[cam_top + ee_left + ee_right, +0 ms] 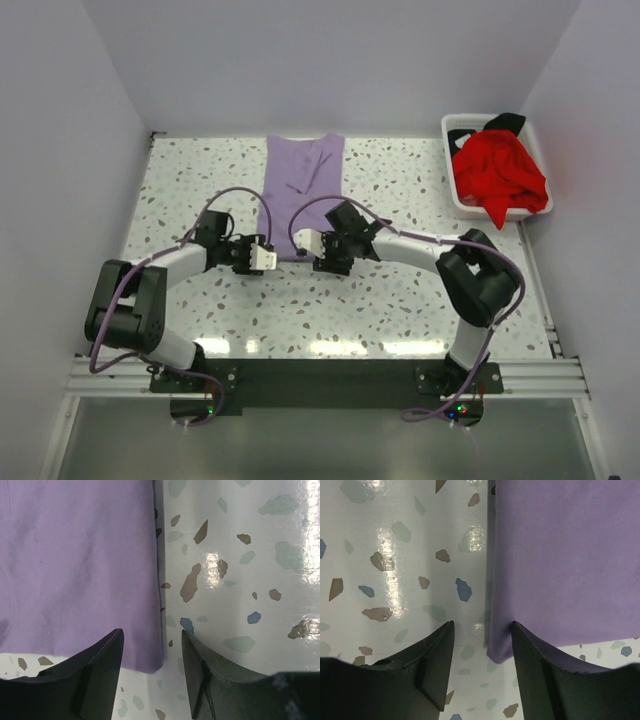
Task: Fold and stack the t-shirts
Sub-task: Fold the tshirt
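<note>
One lavender t-shirt lies folded lengthwise into a flat, narrow strip.

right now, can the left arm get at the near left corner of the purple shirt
Probably yes. The left gripper is open right at that corner of the lavender t-shirt. The shirt's near edge runs between its jaws, and nothing lies on the cloth there.

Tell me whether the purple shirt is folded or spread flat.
Partly folded: the purple shirt lies as a narrow strip, no sleeves sticking out.
</note>
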`<action>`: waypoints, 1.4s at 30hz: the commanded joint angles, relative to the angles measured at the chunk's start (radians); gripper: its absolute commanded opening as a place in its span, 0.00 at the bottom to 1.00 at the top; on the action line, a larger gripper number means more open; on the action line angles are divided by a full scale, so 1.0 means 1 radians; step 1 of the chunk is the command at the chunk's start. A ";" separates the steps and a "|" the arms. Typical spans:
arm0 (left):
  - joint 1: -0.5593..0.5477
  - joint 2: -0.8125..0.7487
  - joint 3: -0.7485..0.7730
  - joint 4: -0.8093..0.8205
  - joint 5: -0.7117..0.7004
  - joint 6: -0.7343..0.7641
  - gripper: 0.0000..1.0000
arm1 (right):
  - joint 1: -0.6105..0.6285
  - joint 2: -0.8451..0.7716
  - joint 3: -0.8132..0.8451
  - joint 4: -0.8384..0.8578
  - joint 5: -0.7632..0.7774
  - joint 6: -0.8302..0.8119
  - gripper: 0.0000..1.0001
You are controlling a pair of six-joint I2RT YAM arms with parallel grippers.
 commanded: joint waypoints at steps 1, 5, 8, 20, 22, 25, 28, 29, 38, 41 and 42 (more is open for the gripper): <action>-0.025 0.022 -0.011 0.094 -0.045 0.102 0.54 | -0.001 0.018 -0.017 0.069 0.028 -0.053 0.52; -0.028 0.054 0.022 0.063 -0.079 0.108 0.45 | -0.001 0.030 -0.034 0.058 0.037 -0.082 0.44; -0.029 0.068 0.019 0.051 -0.100 0.124 0.34 | 0.001 0.032 -0.055 0.081 0.062 -0.096 0.36; -0.029 0.011 0.141 -0.118 -0.039 0.061 0.00 | -0.034 -0.033 0.037 0.034 0.065 -0.036 0.00; -0.029 -0.024 0.172 -0.141 -0.010 0.045 0.00 | -0.045 -0.060 0.076 -0.014 0.033 -0.024 0.00; -0.028 -0.050 0.239 -0.164 0.007 -0.031 0.00 | -0.057 -0.106 0.135 -0.080 0.013 -0.021 0.00; -0.023 -0.061 0.296 -0.207 0.012 -0.057 0.00 | -0.076 -0.139 0.193 -0.147 -0.009 -0.021 0.00; -0.022 -0.068 0.302 -0.210 0.012 -0.062 0.00 | -0.085 -0.152 0.204 -0.162 -0.009 -0.022 0.00; -0.032 -0.238 0.286 -0.442 0.033 -0.016 0.00 | -0.074 -0.290 0.172 -0.385 -0.098 -0.050 0.00; -0.040 -0.336 0.241 -0.586 0.050 0.054 0.00 | -0.040 -0.378 0.118 -0.495 -0.137 -0.027 0.00; -0.042 -0.358 0.232 -0.634 0.065 0.077 0.00 | -0.031 -0.404 0.103 -0.521 -0.150 -0.013 0.00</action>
